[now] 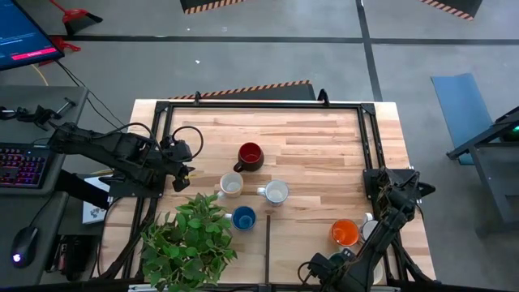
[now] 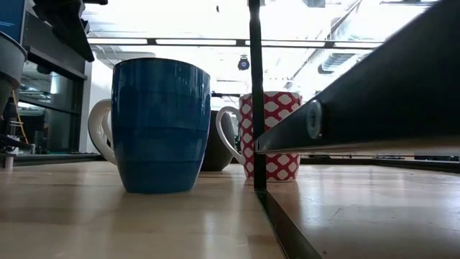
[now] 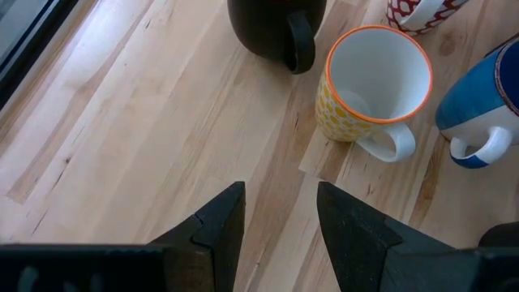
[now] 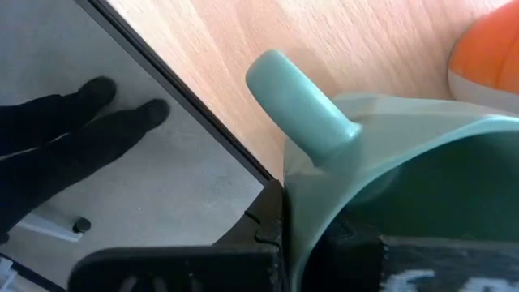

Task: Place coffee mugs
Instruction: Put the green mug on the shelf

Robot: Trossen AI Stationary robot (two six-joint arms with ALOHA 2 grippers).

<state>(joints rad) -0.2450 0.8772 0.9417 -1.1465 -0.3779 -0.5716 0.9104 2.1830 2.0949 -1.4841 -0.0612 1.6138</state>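
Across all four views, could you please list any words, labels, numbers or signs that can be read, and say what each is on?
None can be read.
Monitor, beside the table: lines of text, too small to read.
Mugs: patterns only, red-and-white and yellow; no lettering.

Dark red mug (image 1: 250, 156), yellow-patterned mug (image 1: 230, 186), red-and-white mug (image 1: 276, 192) and blue mug (image 1: 243, 217) stand upright mid-table. Orange mug (image 1: 345, 233) sits near my right side; a green mug (image 4: 389, 178) fills my right jaws.
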